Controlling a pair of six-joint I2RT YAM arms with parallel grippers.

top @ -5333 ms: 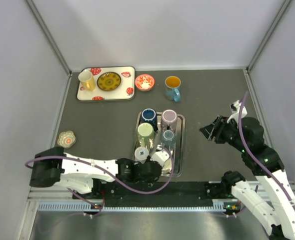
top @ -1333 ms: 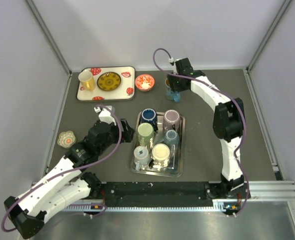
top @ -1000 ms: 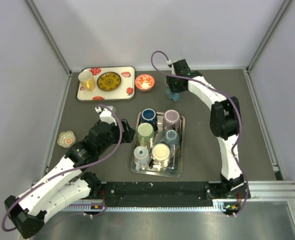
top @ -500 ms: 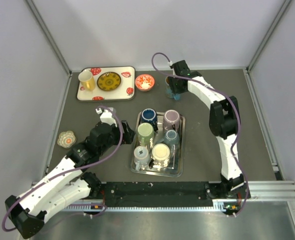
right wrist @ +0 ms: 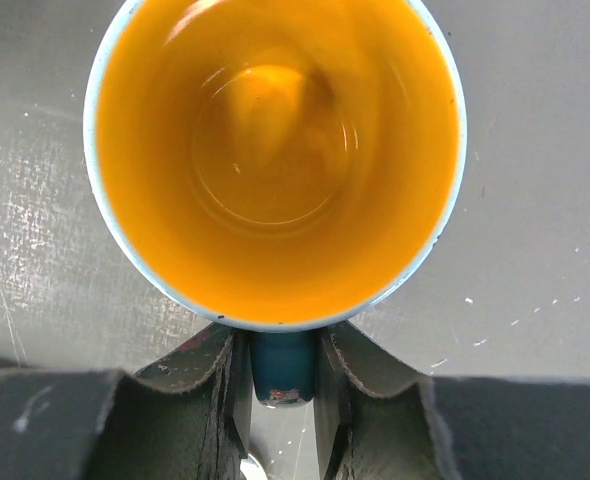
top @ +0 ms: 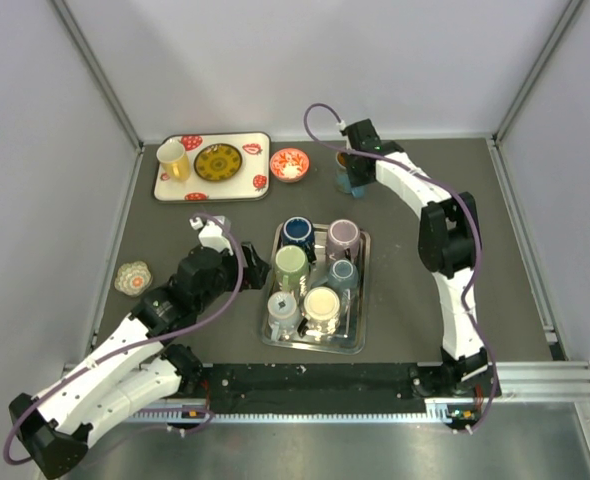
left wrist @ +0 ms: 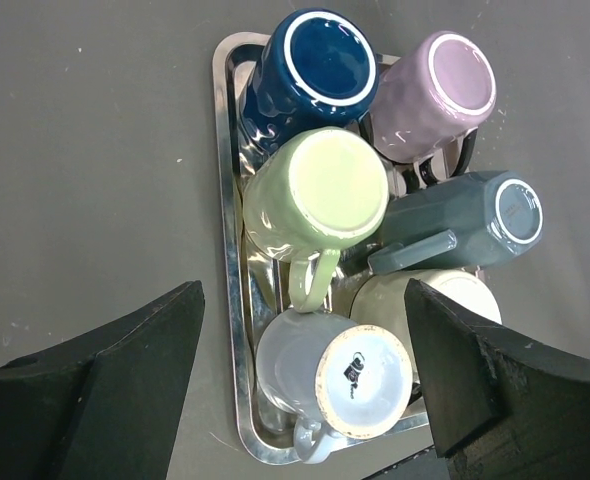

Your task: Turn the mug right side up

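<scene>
Mug (right wrist: 275, 160): blue outside, glossy orange inside, mouth up.
Place: far side of table (top: 425, 200), right of red bowl (top: 289, 164).
Right gripper (right wrist: 283, 370): clamped on mug's handle.
Left gripper (left wrist: 303, 330): spread wide.

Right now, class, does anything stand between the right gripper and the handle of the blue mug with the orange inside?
Nothing visible does. The right gripper has the handle of the blue mug between its fingers, one finger against each side.
</scene>
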